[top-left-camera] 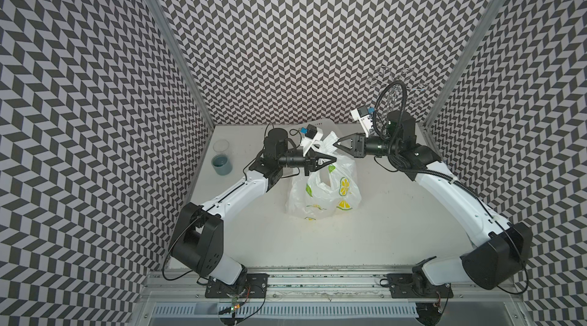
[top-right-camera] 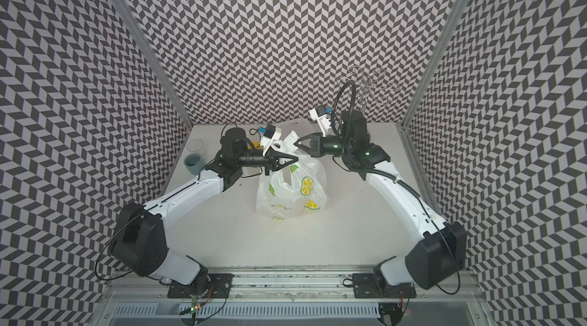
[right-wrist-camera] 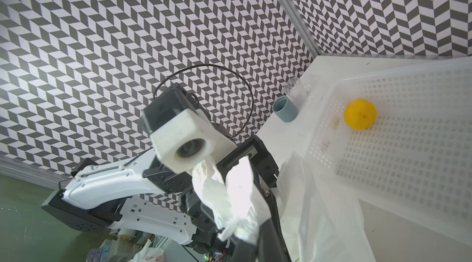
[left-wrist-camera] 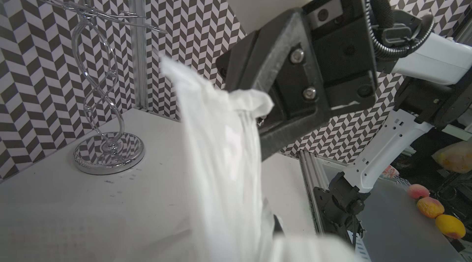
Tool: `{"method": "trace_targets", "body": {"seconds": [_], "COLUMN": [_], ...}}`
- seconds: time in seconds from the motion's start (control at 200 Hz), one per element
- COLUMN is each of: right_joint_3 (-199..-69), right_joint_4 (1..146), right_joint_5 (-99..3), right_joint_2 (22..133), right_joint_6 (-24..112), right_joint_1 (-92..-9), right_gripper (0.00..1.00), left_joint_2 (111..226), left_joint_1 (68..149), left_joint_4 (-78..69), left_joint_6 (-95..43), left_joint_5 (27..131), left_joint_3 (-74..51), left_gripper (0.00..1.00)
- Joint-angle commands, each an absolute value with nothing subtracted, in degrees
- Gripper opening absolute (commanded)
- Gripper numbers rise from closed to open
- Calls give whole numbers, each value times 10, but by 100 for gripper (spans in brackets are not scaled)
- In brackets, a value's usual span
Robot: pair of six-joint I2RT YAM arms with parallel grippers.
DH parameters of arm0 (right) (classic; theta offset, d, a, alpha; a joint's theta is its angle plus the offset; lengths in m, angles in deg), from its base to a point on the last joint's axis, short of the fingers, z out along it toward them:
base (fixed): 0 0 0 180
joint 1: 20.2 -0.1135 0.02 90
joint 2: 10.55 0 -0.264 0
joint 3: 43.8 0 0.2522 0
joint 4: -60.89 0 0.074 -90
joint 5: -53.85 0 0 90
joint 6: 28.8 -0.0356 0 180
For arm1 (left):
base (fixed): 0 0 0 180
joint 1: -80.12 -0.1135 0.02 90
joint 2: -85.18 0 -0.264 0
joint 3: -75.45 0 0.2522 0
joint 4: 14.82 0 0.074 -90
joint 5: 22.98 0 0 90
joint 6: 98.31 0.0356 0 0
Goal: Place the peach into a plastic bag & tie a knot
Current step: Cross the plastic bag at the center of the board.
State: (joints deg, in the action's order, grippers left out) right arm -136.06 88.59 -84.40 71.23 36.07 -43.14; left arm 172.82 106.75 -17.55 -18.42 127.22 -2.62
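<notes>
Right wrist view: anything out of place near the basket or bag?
One round yellow fruit lies alone in the white basket, with brownish smears on its floor beside it. Only the right gripper is shut on a handle of the plastic bag; whether it holds fruit cannot be told.

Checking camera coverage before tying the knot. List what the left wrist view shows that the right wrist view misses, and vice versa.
Only left wrist: a twisted chrome wire stand on a round mirrored base, and three peach-like fruits outside the cell. Only right wrist: a white perforated plastic basket holding a round yellow fruit, plus a blue-grey cup and a clear glass. Both: the thin white plastic bag and the chevron-patterned walls.
</notes>
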Motion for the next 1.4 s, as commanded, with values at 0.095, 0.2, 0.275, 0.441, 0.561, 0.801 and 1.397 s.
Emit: {"method": "trace_targets", "body": {"seconds": [0.095, 0.2, 0.275, 0.441, 0.561, 0.801, 1.397], "right_joint_3": [-1291, -1266, -1252, -1214, -1203, -1160, -1244], "right_joint_4": [762, 731, 708, 608, 607, 589, 940], "right_joint_5": [-848, -859, -874, -937, -984, -971, -840], "right_joint_2": [662, 650, 649, 634, 619, 590, 667], "right_joint_6": [312, 291, 276, 223, 241, 224, 557], "right_joint_1": [-398, -386, -384, -385, -386, -380, -533], "right_gripper": [0, 0, 0, 0, 0, 0, 0], "left_joint_2": [1725, 1724, 1727, 1747, 1758, 1759, 1773], "left_joint_1": [1050, 1046, 1045, 1042, 1036, 1028, 1021], "left_joint_4": [-187, -187, -190, -177, -172, -182, -193], "left_joint_6": [-232, -234, -236, -248, -266, -284, -326], "left_joint_5": [1286, 1288, 1291, 1286, 1282, 1284, 1281], "left_joint_3": [-31, -22, -17, -28, -38, -27, -57], "left_gripper": [20, 20, 20, 12, 9, 13, 4]}}
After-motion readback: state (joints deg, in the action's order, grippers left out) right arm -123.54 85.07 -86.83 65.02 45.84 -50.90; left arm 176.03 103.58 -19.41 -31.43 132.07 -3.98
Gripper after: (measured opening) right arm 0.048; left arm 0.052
